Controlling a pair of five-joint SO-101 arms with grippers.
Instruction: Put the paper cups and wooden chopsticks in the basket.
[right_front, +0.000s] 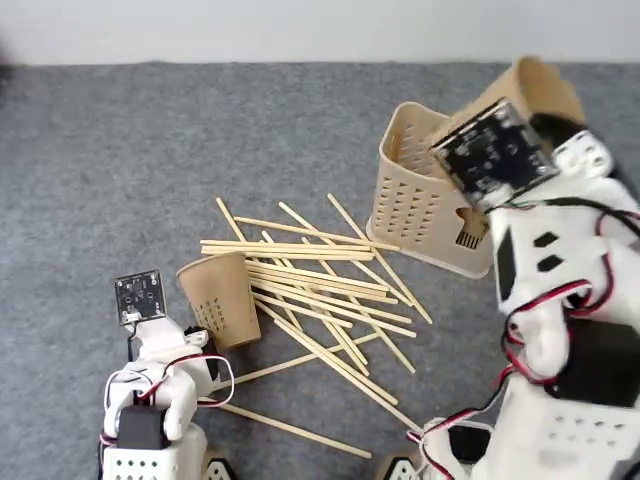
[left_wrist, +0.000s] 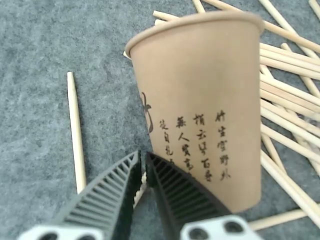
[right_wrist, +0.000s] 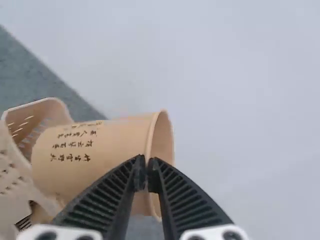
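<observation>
The basket (right_front: 425, 195) stands on grey carpet (right_front: 150, 150); a paper cup (right_front: 540, 88) hangs tilted by the basket's far right corner, at the right arm (right_front: 560, 300); wooden chopsticks (right_front: 320, 285) lie scattered left of the basket; farther left, a second paper cup (right_front: 220, 300) sits beside the left arm (right_front: 150, 395).

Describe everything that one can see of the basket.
The basket is a beige, plastic-looking box, open on top, with rounded corners. Its walls carry rows of small slots; one wall has a larger cut-out. It stands on the grey carpet beside the heap of wooden chopsticks, some tips lying near its foot. A paper cup, held in the right arm's jaws, hangs close by its rim; whether they touch, I cannot tell.
</observation>
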